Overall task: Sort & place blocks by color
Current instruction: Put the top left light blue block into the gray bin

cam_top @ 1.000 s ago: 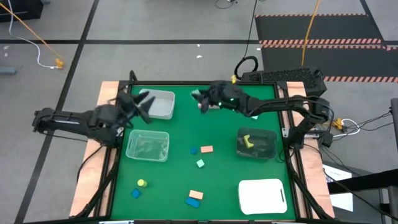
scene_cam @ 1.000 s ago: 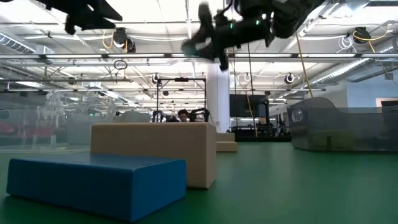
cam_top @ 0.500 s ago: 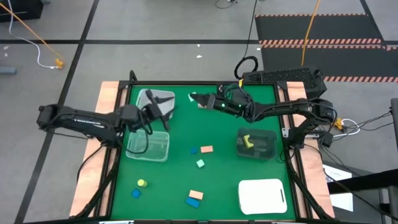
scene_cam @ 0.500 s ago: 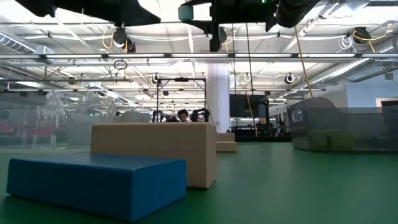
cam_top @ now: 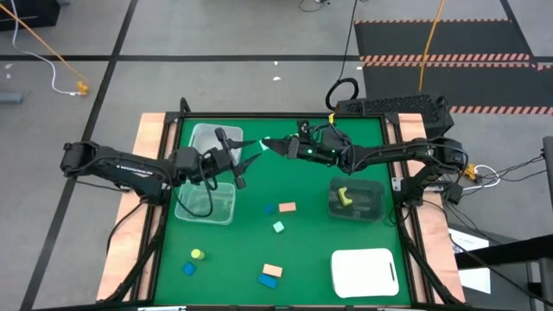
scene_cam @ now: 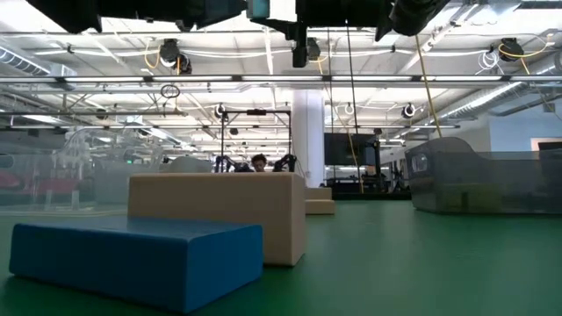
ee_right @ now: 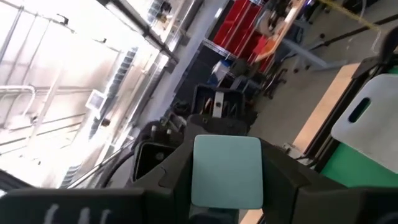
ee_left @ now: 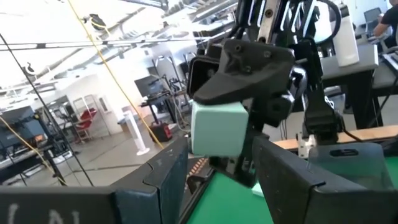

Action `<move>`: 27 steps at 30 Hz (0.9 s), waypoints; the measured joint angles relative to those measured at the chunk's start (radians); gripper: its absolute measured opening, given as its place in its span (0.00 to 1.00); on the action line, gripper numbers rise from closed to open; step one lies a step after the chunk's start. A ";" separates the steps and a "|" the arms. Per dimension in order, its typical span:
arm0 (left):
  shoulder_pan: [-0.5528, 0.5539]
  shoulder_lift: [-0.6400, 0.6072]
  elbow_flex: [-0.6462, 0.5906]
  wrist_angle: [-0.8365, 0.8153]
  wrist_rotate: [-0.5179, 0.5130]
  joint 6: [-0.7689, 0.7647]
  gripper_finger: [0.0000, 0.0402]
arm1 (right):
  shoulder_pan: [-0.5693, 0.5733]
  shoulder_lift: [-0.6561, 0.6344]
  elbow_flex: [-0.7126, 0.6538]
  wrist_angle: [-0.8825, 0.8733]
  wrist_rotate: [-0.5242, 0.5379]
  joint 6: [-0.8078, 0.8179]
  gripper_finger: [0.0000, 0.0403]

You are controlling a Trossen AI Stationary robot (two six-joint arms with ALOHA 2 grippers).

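Note:
A mint green block hangs in the air over the far middle of the green table, and my right gripper is shut on it. My left gripper reaches in from the table's left and is open. In the left wrist view its two fingers stand on either side of the block. On the mat lie a blue, a salmon, a mint and a yellow block. Near the front edge are more blue and salmon ones. My right gripper pinches the mint block by two opposite faces between its two fingers. The fingers come in about level from the table's right. The block is lifted clear, high over the mat. My left gripper: I cannot tell whether its fingers touch the block.
Two clear bins stand at the table's left, under the left arm. A darker clear bin with a yellow block stands at the right, and a white tray lies at the front right. The low view shows a blue block and a tan block close up.
My left gripper has moved toward the table's right and rolled, closing in on the mint block. My right gripper has carried the block a little toward the left and up and has rolled its wrist. The block stays clear of the table.

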State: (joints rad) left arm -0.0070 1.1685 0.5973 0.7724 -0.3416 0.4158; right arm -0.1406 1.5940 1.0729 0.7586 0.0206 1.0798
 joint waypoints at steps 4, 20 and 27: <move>-0.003 -0.001 0.064 -0.077 0.000 0.001 0.46 | 0.000 0.000 0.000 -0.008 0.000 0.011 0.30; -0.002 0.108 0.199 -0.259 -0.063 -0.010 0.46 | -0.001 0.001 -0.001 -0.013 0.002 0.004 0.30; -0.004 0.110 0.199 -0.248 -0.097 -0.039 0.44 | -0.001 0.001 -0.001 -0.013 0.001 -0.013 0.31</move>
State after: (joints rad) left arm -0.0105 1.2787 0.7963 0.5243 -0.4389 0.3771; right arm -0.1417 1.5948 1.0721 0.7453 0.0216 1.0670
